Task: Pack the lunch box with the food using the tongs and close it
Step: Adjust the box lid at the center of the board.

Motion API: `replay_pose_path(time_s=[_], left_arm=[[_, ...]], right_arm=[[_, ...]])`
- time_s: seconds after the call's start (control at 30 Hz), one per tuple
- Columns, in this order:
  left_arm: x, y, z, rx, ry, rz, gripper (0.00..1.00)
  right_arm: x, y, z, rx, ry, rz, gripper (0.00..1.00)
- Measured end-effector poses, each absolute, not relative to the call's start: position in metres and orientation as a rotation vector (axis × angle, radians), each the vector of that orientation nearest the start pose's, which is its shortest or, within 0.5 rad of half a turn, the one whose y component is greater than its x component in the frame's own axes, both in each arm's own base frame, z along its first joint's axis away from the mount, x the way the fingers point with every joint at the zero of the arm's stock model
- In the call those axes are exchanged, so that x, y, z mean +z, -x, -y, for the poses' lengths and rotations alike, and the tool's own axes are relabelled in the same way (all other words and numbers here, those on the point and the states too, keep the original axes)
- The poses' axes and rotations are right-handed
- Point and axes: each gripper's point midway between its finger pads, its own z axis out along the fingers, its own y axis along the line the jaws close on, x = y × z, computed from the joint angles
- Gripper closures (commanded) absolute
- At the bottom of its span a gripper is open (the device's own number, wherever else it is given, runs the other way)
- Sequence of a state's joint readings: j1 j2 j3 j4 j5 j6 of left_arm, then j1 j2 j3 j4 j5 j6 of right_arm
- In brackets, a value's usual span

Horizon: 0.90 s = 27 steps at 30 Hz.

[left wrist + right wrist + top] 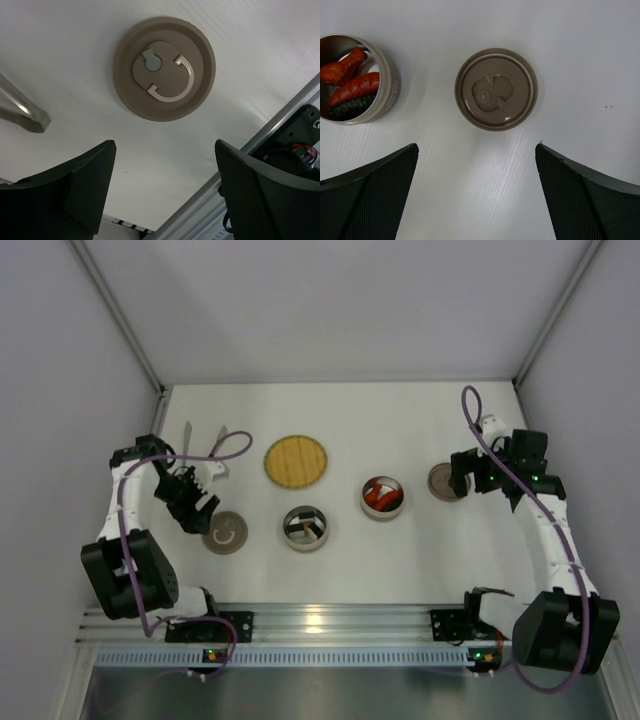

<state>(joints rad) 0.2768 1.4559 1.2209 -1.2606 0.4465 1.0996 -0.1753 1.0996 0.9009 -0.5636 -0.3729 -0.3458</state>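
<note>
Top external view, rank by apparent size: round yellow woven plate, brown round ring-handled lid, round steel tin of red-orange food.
1. round yellow woven plate, largest.
2=. brown round ring-handled lid and round steel tin look alike; unranked.

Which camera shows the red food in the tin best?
The right wrist view: the red food lies close up in the tin, separate pieces clear, though the frame edge crops the tin. The top view shows the whole tin, but the food is only a small red patch. The left wrist view misses it.
</note>
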Motion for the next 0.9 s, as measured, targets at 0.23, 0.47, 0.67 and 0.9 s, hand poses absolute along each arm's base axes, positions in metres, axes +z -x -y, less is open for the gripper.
replay_pose_path(time_s=[0.23, 0.47, 0.67, 0.9], left_arm=[[0.094, -0.194, -0.022, -0.401, -1.440, -2.423, 0.38], [0.087, -0.202, -0.013, -0.377, -1.678, -2.155, 0.62], [0.069, -0.201, -0.002, -0.355, -1.835, -1.933, 0.70], [0.055, -0.196, 0.006, -0.310, -1.920, -1.781, 0.63]], right_arm=[[0.159, -0.302, -0.028, 0.214, 0.511, -2.240, 0.01], [0.150, -0.304, -0.029, 0.225, 0.515, -2.271, 0.01], [0.145, -0.305, -0.029, 0.228, 0.512, -2.289, 0.01], [0.141, -0.306, -0.028, 0.229, 0.511, -2.300, 0.01]])
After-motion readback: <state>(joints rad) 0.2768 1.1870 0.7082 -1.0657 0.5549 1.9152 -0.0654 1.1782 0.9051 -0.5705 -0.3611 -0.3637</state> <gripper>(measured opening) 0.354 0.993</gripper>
